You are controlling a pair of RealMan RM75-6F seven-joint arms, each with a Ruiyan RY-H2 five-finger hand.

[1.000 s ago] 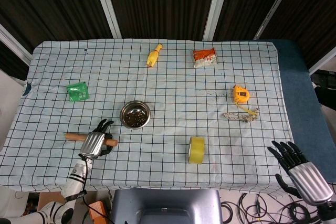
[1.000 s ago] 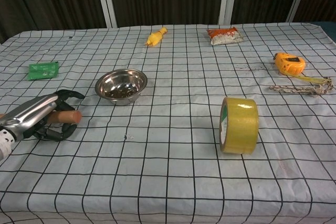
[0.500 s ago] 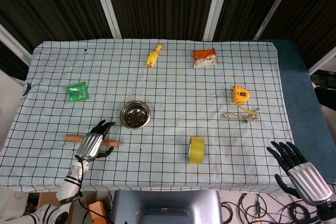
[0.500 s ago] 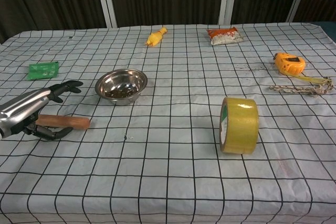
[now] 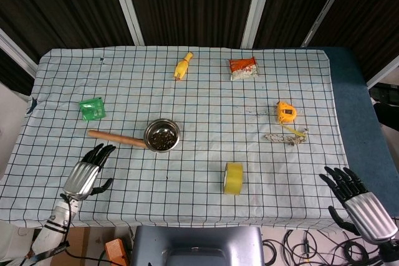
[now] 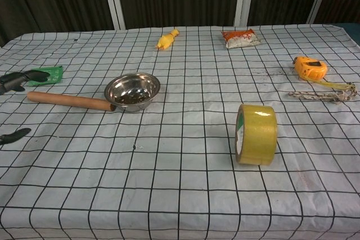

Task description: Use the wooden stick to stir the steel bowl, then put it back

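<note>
Wooden stick (image 5: 117, 138): a smooth, round, light-brown dowel of even thickness, lying flat on the checked cloth of the surface (image 5: 206, 91). Its long axis runs from the far left down toward the steel bowl (image 5: 163, 136), with the nearer end touching the bowl's left rim. The bowl is round, shallow and polished, holding dark granular matter.

The left robot hand (image 5: 84, 175), with a metallic back and black fingers, lies nearer the robot than the stick and apart from it, fingers spread and holding nothing; the stick sits beyond its fingertips, the bowl beyond and to its right. The right robot hand (image 5: 358, 199) hangs off the near right edge of the surface, fingers likewise spread and empty.
</note>
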